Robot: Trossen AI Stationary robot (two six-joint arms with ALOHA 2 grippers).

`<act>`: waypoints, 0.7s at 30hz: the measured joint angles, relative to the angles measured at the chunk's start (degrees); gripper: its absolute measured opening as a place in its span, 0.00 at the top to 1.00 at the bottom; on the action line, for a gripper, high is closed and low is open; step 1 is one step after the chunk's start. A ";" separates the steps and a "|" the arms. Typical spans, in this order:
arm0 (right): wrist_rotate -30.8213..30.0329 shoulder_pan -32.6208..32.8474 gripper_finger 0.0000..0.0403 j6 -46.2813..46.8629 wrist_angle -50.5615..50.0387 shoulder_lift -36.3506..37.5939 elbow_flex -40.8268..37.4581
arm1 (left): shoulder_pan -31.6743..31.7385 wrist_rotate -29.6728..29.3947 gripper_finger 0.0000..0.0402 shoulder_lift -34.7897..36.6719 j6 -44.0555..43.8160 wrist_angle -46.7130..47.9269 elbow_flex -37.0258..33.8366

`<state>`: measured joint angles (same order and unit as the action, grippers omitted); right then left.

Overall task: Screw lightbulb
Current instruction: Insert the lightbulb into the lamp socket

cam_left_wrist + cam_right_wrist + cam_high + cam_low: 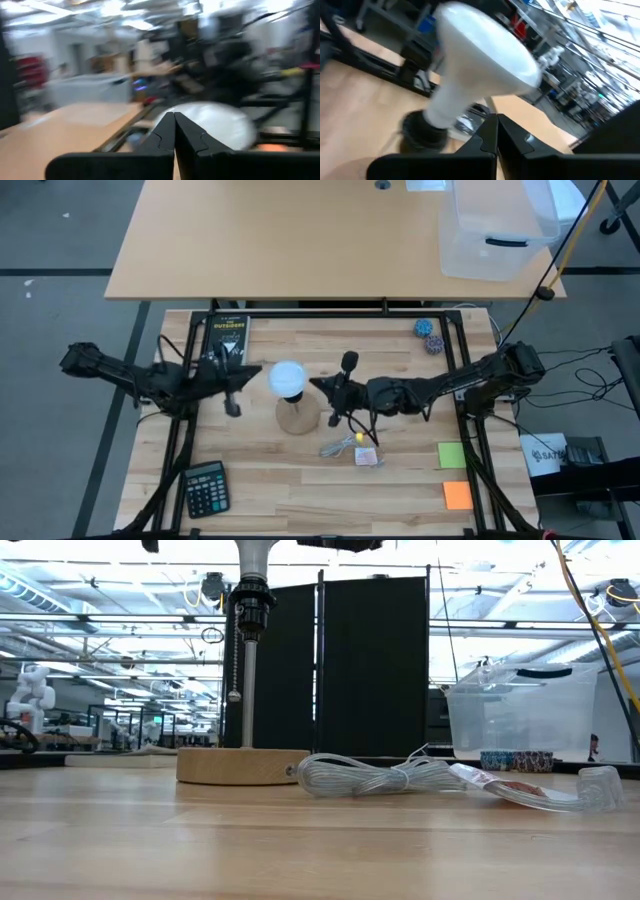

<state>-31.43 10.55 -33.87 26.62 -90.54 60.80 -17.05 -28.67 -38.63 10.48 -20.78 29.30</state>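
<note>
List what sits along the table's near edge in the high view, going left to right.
Calculator → coiled clear cable → green sticky note → orange sticky note.

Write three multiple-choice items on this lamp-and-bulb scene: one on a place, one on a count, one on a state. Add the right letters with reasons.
1. Where is the lightbulb?
A. lying beside the calculator
B. sitting in the socket on top of the wooden lamp stand
C. inside the clear plastic bin

2. How many sticky notes lie near the table's right edge?
A. two
B. four
C. none

3. How do the fingers of the right gripper stand?
A. spread wide around the bulb
B. shut on the bulb
C. pressed together, holding nothing

Answers: 1 B, the right wrist view shows the bulb's neck in the black socket. 2 A, the high view shows one green and one orange note. 3 C, the right wrist view shows the two fingers meeting, with the bulb beyond them.
</note>
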 joint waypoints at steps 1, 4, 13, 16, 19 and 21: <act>-0.09 -0.48 1.00 0.00 0.55 0.00 0.00 | -0.39 2.49 1.00 0.21 0.15 0.00 0.01; -0.21 -1.64 1.00 0.00 3.36 0.00 0.00 | -1.60 7.30 1.00 -0.06 0.18 0.13 0.02; 2.18 -3.04 1.00 -2.66 7.95 0.04 0.00 | -3.37 6.42 1.00 -4.16 -0.42 0.99 0.02; 4.44 -2.94 1.00 -2.68 7.93 0.04 0.00 | -3.19 2.73 1.00 -4.75 -0.97 1.92 0.02; 4.35 -2.57 1.00 -2.65 7.89 0.09 0.00 | -2.64 1.34 1.00 -4.84 -1.24 2.15 0.04; 4.05 -2.14 1.00 -3.17 7.88 0.11 -0.03 | -2.15 1.22 1.00 -4.83 -1.24 2.19 0.04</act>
<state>-27.38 8.41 -37.04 34.50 -90.43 60.77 -19.20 -27.45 -43.46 9.23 -18.59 29.34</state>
